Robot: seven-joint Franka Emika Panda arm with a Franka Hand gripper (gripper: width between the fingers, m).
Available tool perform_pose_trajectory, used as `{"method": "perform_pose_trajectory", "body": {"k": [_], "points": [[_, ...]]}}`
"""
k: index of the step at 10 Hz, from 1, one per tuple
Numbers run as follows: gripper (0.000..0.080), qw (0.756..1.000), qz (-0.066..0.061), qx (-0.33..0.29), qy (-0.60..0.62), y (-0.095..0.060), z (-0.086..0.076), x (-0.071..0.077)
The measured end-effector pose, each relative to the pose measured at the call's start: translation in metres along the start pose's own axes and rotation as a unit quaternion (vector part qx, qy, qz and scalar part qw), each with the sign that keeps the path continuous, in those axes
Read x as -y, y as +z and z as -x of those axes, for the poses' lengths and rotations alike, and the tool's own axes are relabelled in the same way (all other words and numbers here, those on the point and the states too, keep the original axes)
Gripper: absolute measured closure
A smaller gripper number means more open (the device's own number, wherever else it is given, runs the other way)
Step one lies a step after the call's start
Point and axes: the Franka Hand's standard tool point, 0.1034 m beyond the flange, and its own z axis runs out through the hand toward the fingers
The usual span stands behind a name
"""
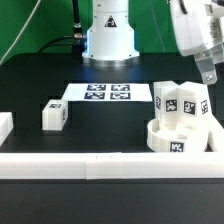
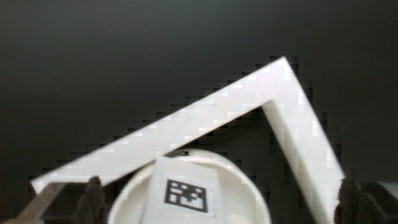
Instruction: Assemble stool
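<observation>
Well, from where I stand the gripper (image 1: pixel 206 70) hangs above and just behind the seat (image 1: pixel 160 138), which sits on the black table (image 1: pixel 30 85) at the exterior view's right, tucked close to the long white rail (image 1: pixel 90 162) along the front. Two legs (image 1: pixel 170 100) stand upright on the seat, side by side, tags facing out. A loose leg (image 1: pixel 54 115) lies well apart, toward the exterior view's left, nearer the camera than the marker board (image 1: pixel 105 92).

In the wrist view the two dark fingers (image 2: pixel 82 200) are spread wide with nothing between them but air. A rounded white tagged part (image 2: pixel 183 190) lies below, though I cannot tell whether it is a leg end or the seat.

The risk, I think, is in the descent. If the arm comes down off-centre, one finger could strike a standing leg instead of straddling it. That might skew the leg in its socket or shove the seat against the rail. A grip taken too high or askew could also slip while turning. The third leg has yet to be fetched from across the table.
</observation>
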Motion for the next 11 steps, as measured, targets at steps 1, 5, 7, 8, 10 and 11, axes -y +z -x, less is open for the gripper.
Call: {"method": "perform_pose_trajectory", "body": {"k": [1,5,7,8,10,11], "points": [[0.0151,0.996,0.027,0.001,-0.081,0.0020,0.0003,-0.0029],[0.0151,0.938,0.053,0.007,-0.342,-0.0035,0.0023,0.0053],[0.0151,0.922,0.053,0.009,-0.383,-0.0029,0.0018,0.0050],[0.0151,0.904,0.053,0.011,-0.423,-0.0029,0.0015,0.0051],[0.0151,0.834,0.069,-0.002,-0.547,-0.0014,0.0008,0.0013],[0.0151,0.797,0.074,-0.005,-0.600,-0.0011,0.0013,0.0005]]}}
